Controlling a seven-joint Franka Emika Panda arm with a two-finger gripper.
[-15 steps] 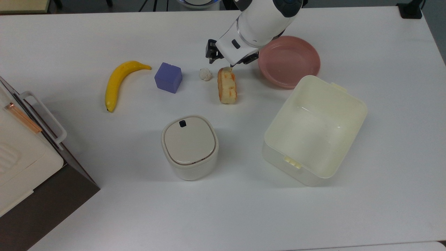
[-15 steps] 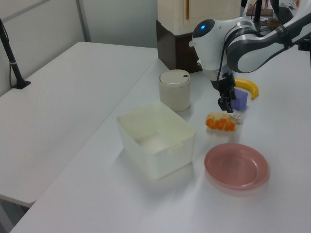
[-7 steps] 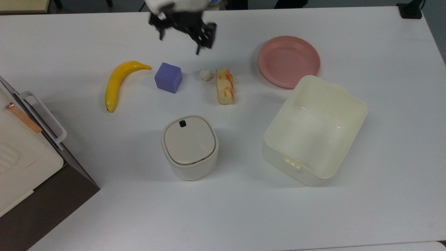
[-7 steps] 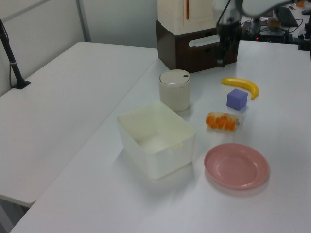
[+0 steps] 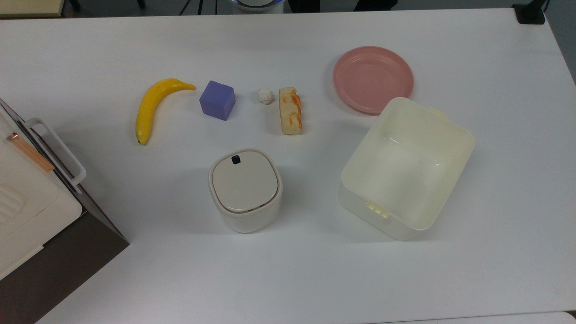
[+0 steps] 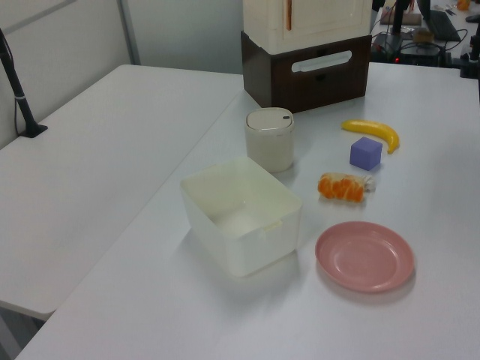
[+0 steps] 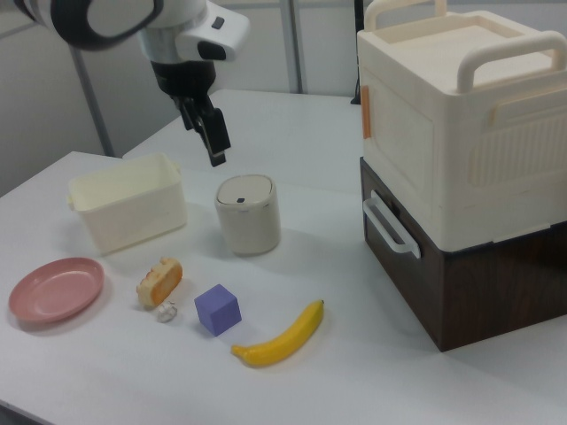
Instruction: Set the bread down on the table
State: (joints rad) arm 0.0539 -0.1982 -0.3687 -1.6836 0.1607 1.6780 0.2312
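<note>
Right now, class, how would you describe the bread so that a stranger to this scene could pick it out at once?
Start at the round pink plate on the white table. In the top view, a row of small things runs left from it, and the bread comes first, lying flat. It is a short oblong, pale yellow with orange patches, unlike the lumpy white ball, purple cube and curved banana beyond.

The surface point(image 5: 405, 279) has wide open room from 4 to 8 o'clock in the top view, and a bare strip along 12 o'clock. Across the middle stands a row of obstacles: banana point(image 5: 152, 106), purple cube point(image 5: 218, 100), small white ball point(image 5: 265, 96), bread point(image 5: 290, 110), pink plate point(image 5: 373, 78). The ball lies just beside the bread, so little room there. The lidded bin point(image 5: 245, 189) and the open tub point(image 5: 406, 166) block 7 and 4 o'clock of the bread.
</note>
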